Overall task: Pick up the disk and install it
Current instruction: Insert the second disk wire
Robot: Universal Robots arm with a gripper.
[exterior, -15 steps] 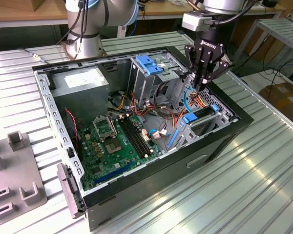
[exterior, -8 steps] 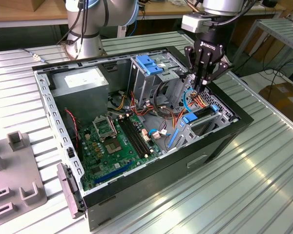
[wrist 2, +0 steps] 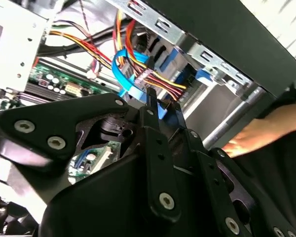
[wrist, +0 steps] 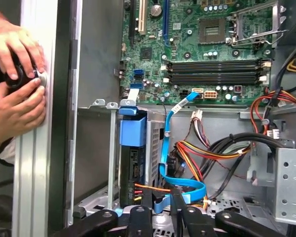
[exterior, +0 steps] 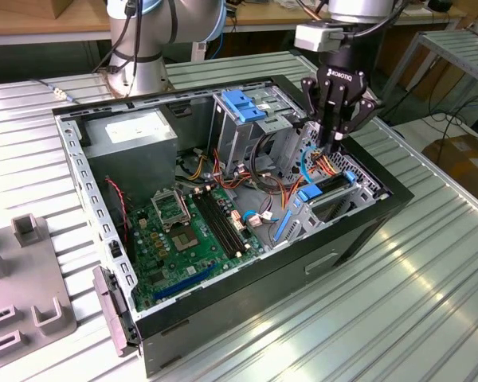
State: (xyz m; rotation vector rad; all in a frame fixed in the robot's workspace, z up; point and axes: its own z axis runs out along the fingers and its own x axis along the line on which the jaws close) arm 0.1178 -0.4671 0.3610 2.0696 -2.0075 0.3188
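An open computer case (exterior: 358,231) is seen lying on a slatted metal table (exterior: 430,302), with a green motherboard (exterior: 187,239) on its floor, a grey power supply box (exterior: 131,139) at the far corner toward the exterior view's left, and a metal drive cage with a blue handle (exterior: 243,103) along the far edge. The gripper (exterior: 335,142) is lowered inside the case near the edge toward the exterior view's right, among a bundle of red, yellow and orange wires (wrist: 207,150) and a flat blue cable (wrist: 180,187) that crowd the space directly beneath it. The fingers (wrist: 140,217) are drawn close together; whether anything is gripped cannot be told. The disk (wrist: 133,163) is seen standing on edge in a bay at the case wall, just beside the fingertips, its blue carrier (wrist: 132,129) uppermost and a dark face below. Little free room is left there, the bay being hemmed by the case wall on one side and cables on the other. A person's hands (wrist: 17,84) are noted at the outer rim of the case in the first wrist view, pressed around a small dark round object (wrist: 17,76).
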